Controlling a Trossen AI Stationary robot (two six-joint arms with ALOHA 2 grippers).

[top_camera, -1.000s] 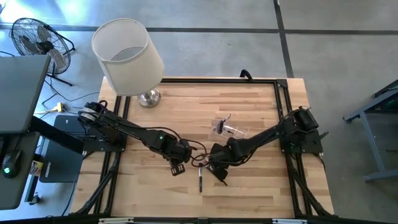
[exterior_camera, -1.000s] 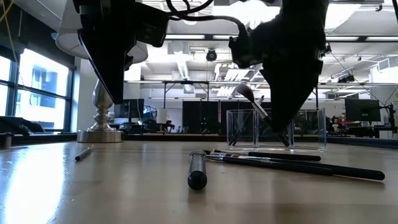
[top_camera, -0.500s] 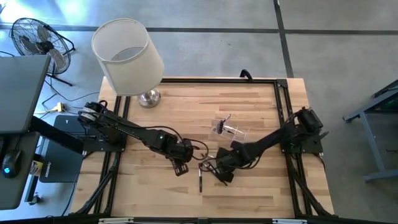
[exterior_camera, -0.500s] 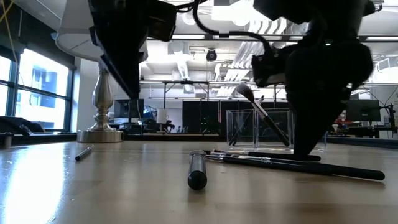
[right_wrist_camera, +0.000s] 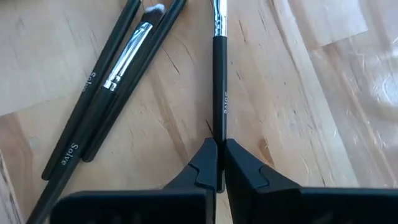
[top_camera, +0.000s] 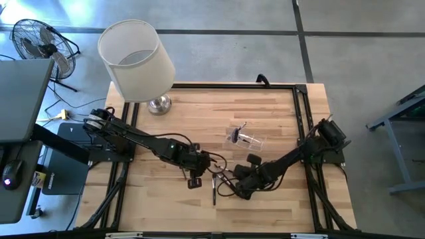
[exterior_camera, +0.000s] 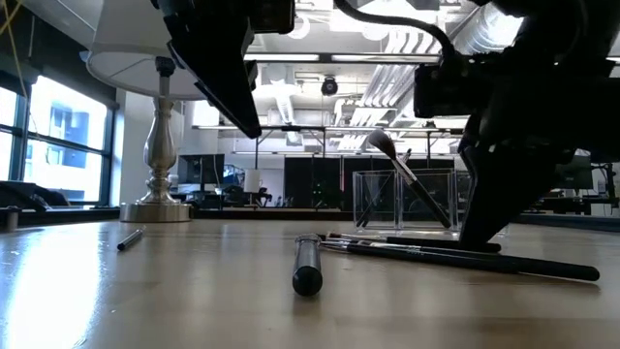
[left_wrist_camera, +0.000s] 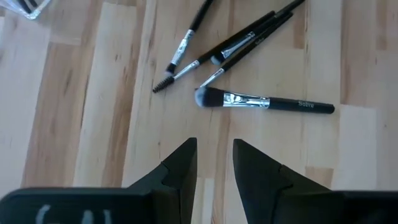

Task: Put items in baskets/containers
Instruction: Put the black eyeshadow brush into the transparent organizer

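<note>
Several slim dark makeup brushes (top_camera: 216, 180) lie in a loose bunch on the wooden table, near its near edge. The small clear box (top_camera: 244, 137) stands behind them with two or three brushes in it; a fluffy-headed one (exterior_camera: 385, 145) leans out over its rim. My right gripper (right_wrist_camera: 219, 163) is down at the bunch, shut on one brush. My left gripper (left_wrist_camera: 214, 163) hovers open above the table, just left of the bunch, and touches nothing. A thicker brush (left_wrist_camera: 267, 102) lies ahead of it. My right gripper pinches a thin black brush by its handle (right_wrist_camera: 219, 127), near the end away from the bristles, one finger on each side. The fingers come slanting down from above. The brush lies flat on the table, its metal ferrule (right_wrist_camera: 217, 18) pointing away from the gripper.
A tall lamp with a big white shade (top_camera: 136, 60) stands on its metal base (top_camera: 159, 104) at the table's far left corner. A short pencil-like stick (exterior_camera: 129, 237) lies apart on the left. Three other brushes (right_wrist_camera: 112, 93) lie close beside the held one.
My right gripper has moved toward the near edge and come down from in front of the clear box onto the brushes on the table. My left gripper has shifted a little to the right, toward the bunch. The brushes lie as before.
</note>
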